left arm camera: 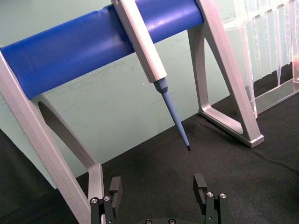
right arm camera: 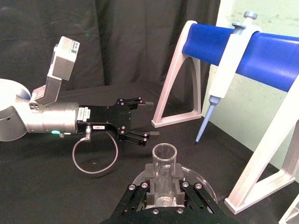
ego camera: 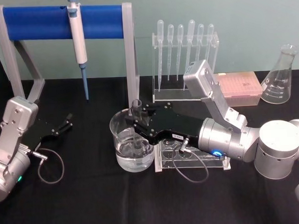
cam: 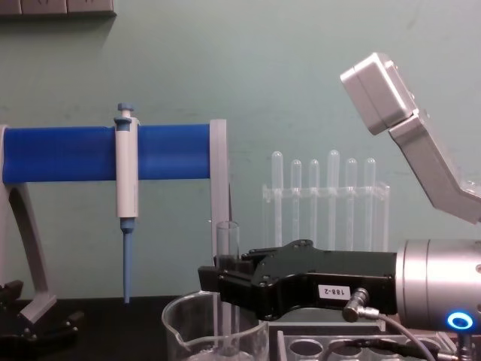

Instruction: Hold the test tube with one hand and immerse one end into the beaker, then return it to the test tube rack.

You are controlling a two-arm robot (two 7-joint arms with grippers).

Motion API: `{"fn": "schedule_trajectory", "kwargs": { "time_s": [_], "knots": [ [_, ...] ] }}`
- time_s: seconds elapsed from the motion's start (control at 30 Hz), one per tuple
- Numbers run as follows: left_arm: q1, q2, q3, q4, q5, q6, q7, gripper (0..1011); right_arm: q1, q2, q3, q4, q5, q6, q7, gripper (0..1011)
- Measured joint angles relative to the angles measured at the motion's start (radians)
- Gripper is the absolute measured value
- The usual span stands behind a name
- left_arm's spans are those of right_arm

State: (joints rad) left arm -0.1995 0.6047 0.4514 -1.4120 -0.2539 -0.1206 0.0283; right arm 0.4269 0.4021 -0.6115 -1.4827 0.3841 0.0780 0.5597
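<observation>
The test tube point(ego camera: 136, 108) stands upright, with my right gripper point(ego camera: 139, 121) shut on its upper part. Its lower part reaches down inside the beaker point(ego camera: 122, 138), which holds some water at the bottom. From the chest, the test tube point(cam: 227, 239) rises above the black right gripper point(cam: 222, 284), and the beaker point(cam: 189, 331) sits below it. In the right wrist view the open rim of the test tube point(right arm camera: 164, 161) sits between the fingers point(right arm camera: 183, 192). My left gripper point(ego camera: 66, 123) rests open at the table's left, apart from the beaker, and appears as the left gripper point(left arm camera: 158, 186) with nothing between its fingers.
A white-and-blue pipettor point(ego camera: 78, 43) hangs on a blue-barred stand point(ego camera: 39, 23) at the back left. A rack of plastic pipettes point(ego camera: 186, 55) stands behind the beaker. A clear holed rack point(ego camera: 192, 157) lies under the right arm. A pink box point(ego camera: 241, 87) and a flask point(ego camera: 280, 77) sit at the back right.
</observation>
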Motion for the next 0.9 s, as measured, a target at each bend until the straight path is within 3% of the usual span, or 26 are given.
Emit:
{"fn": "schedule_trajectory", "kwargs": {
  "time_s": [0.9],
  "knots": [
    [0.0,0.0,0.0,0.0,0.0,0.0,0.0,1000,0.0,0.0,0.0,0.0,0.0,0.0,0.0,226]
  ]
}}
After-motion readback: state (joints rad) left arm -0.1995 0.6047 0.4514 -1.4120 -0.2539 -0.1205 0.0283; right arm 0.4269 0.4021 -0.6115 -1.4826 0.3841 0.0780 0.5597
